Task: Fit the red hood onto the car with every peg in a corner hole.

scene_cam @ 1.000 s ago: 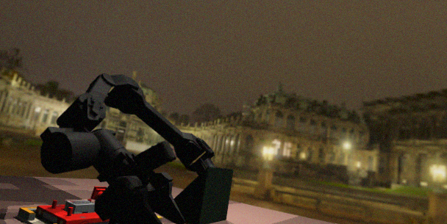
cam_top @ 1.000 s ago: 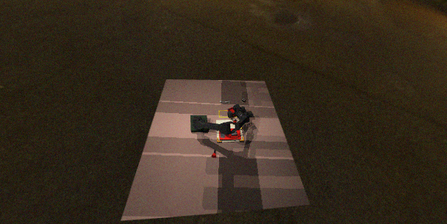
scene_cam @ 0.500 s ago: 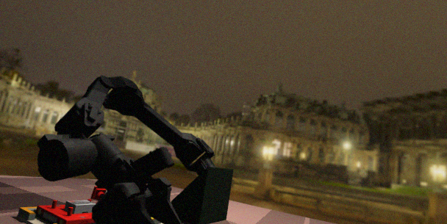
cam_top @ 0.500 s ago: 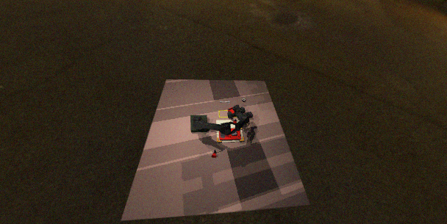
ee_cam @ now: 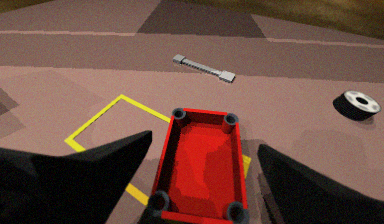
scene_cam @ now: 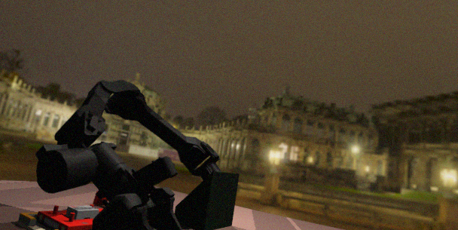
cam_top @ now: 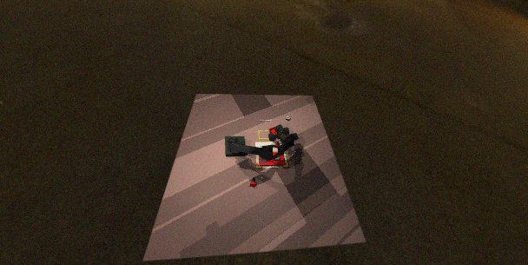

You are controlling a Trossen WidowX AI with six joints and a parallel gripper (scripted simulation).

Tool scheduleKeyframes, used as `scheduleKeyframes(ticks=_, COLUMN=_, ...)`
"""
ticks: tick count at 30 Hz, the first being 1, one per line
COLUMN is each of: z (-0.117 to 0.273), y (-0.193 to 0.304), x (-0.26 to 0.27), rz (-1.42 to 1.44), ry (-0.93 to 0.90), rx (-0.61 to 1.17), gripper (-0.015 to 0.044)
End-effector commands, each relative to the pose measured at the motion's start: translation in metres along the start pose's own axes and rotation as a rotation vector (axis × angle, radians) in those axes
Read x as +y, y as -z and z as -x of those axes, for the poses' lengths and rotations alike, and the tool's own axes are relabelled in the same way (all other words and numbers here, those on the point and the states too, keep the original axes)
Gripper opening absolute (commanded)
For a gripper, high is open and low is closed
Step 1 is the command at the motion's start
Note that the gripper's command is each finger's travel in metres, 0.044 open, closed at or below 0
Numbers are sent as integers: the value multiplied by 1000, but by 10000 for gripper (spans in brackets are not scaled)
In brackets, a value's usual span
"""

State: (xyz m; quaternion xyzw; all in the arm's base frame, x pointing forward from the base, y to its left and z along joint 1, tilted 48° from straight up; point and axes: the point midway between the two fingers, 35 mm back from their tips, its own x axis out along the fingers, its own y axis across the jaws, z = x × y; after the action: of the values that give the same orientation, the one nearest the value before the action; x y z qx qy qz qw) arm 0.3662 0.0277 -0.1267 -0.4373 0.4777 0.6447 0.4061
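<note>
The hand is spread, with nothing between its fingers; the wrist view crops their rear parts, and the exterior view cuts off the tips. Ahead of it, centred across the gap as the wrist view looks, lies the red hood, its hollow side and four grey corner bosses facing the hand. The hood's near end meets the lower border of the wrist view; it lies out of the exterior view, below the lower border. Contact with the fingers cannot be determined.

Beneath and left of the hood runs a yellow outline, partly covered. Farther ahead on the tabletop is a metal bar; ahead and right, a wheel. Behind the hand, the red chassis carries a grey engine block; the arm obscures part of the deck, and two pegs are discernible in the exterior view.
</note>
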Motion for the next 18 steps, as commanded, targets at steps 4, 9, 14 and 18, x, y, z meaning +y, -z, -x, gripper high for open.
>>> scheduleKeyframes(ticks=4, z=-2, y=3, x=0, rz=5, ry=-1, rx=6, gripper=440)
scheduleKeyframes(ticks=9, z=-3, y=5, x=0, rz=5, ry=-1, rx=6, gripper=440)
scheduleKeyframes(ticks=14, z=-5, y=7, x=0, rz=5, ry=-1, rx=6, gripper=440)
scheduleKeyframes(ticks=18, z=-6, y=9, x=0, rz=5, ry=-1, rx=6, gripper=440)
